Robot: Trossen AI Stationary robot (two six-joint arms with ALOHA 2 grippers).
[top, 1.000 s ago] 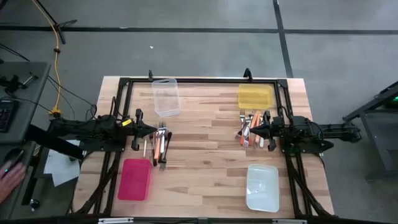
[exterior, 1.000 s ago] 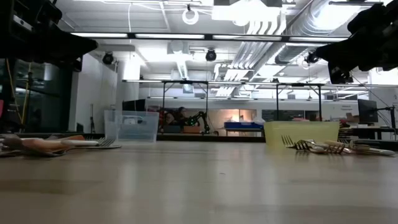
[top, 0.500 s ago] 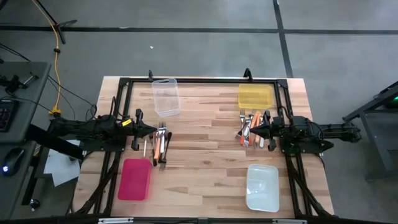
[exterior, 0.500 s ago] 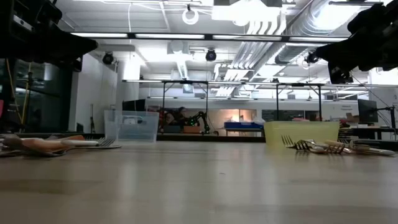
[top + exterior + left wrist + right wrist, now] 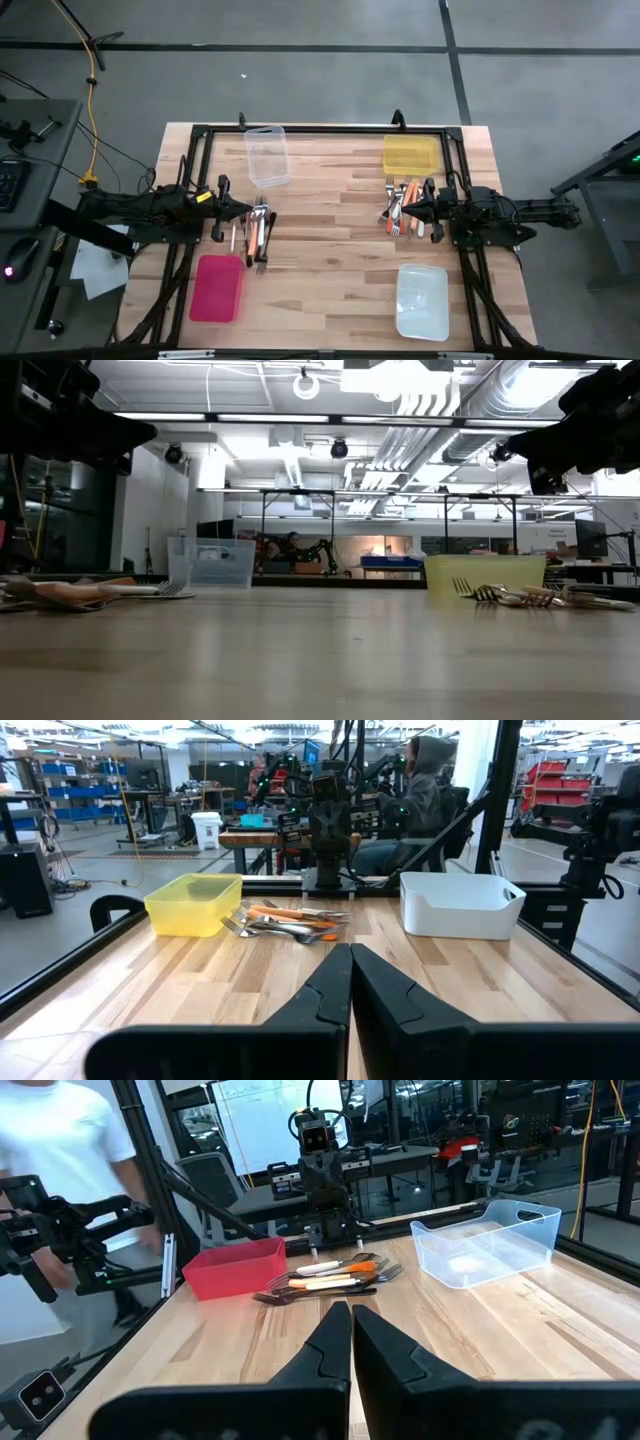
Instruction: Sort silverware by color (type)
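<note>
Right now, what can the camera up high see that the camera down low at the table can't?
Only the high view shows the red plastic bin and the white plastic bin, plus both arms whole, with the left gripper and right gripper shut above the wooden table. Only the low view shows the room behind: ceiling lights, pipes and distant benches. Both show the clear plastic bin, the yellow plastic bin, the left pile of silverware and the right pile of silverware.
</note>
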